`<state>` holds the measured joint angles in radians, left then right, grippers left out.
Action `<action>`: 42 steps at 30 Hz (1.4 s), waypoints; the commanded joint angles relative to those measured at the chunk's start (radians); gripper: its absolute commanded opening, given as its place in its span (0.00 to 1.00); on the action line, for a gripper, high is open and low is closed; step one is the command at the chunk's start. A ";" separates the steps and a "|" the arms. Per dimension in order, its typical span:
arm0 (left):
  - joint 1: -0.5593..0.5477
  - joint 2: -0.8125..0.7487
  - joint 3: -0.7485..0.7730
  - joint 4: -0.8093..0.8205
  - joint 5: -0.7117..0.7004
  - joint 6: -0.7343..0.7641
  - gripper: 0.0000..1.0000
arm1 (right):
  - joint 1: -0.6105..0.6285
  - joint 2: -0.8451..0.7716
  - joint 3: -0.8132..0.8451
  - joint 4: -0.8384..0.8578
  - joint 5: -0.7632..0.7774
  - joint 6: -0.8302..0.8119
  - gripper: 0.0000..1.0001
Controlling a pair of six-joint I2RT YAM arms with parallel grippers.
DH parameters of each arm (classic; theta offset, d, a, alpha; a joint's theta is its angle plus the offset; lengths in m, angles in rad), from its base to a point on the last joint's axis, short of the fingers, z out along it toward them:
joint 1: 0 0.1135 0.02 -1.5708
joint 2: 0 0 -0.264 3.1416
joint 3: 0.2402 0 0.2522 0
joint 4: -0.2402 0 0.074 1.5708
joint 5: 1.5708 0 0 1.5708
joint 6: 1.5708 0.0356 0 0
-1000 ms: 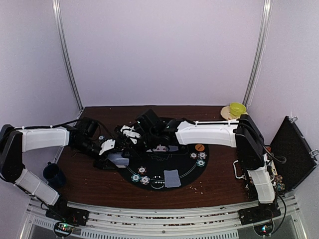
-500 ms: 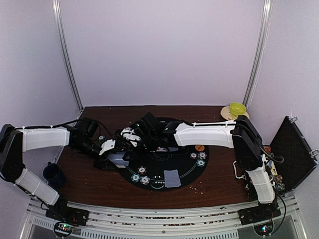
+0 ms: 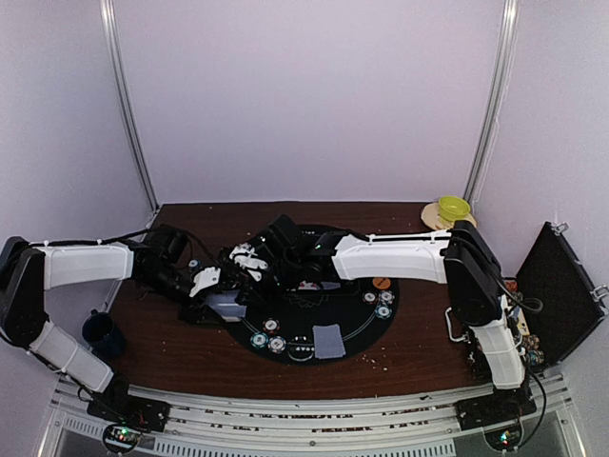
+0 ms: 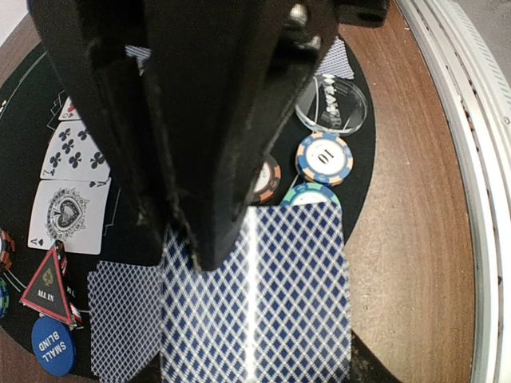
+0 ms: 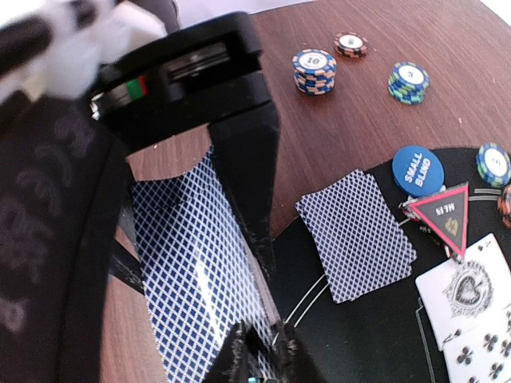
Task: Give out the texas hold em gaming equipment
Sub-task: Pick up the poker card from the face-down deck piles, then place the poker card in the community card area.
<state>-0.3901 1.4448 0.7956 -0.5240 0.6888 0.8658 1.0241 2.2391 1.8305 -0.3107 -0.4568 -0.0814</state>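
From above, a dark brown wooden table (image 3: 190,367), speckled with pale crumbs, stands in a booth of plain lilac walls (image 3: 304,95), with a metal post (image 3: 128,105) at each back corner and a ribbed rail (image 3: 304,416) along the near edge. A round black mat (image 3: 357,328) covers its middle. A yellow-green bowl (image 3: 454,208) sits at 2 o'clock from the mat, a black case (image 3: 561,286) far out at 3 o'clock, and a dark blue mug (image 3: 100,331) far out at 9 o'clock by the table's left edge. The left arm (image 3: 86,265) and right arm (image 3: 400,255) meet over the mat's 9 o'clock rim, where a deck of cards (image 3: 228,306) hangs. Two overlapping face-down cards lie at 6 o'clock, and poker chips (image 3: 267,334) lie at 7 o'clock and, with an orange disc (image 3: 381,282), at 3 o'clock. The left wrist view shows the left pincer (image 4: 211,239) clamped on the deck, blue-diamond back up. Face-up cards (image 4: 70,183) lie at 9 o'clock, a red triangle marker (image 4: 49,275) and blue disc (image 4: 52,345) at 8 o'clock, a clear disc (image 4: 331,104) at 1 o'clock, and bare wood at 3 o'clock. In the right wrist view the right pincer (image 5: 263,355) sits at 6 o'clock against the deck's near edge, its tips close; I cannot tell whether they nip a card. Three chip stacks (image 5: 314,70) stand on bare wood at 1 o'clock.
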 commanded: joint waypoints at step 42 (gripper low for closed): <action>-0.007 -0.009 0.007 0.033 0.020 -0.017 0.54 | -0.158 -0.529 -0.945 0.846 0.730 0.844 0.00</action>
<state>-0.3901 1.4479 0.7956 -0.5175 0.6918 0.8577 0.8597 1.7466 0.9688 0.3134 0.0013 0.5457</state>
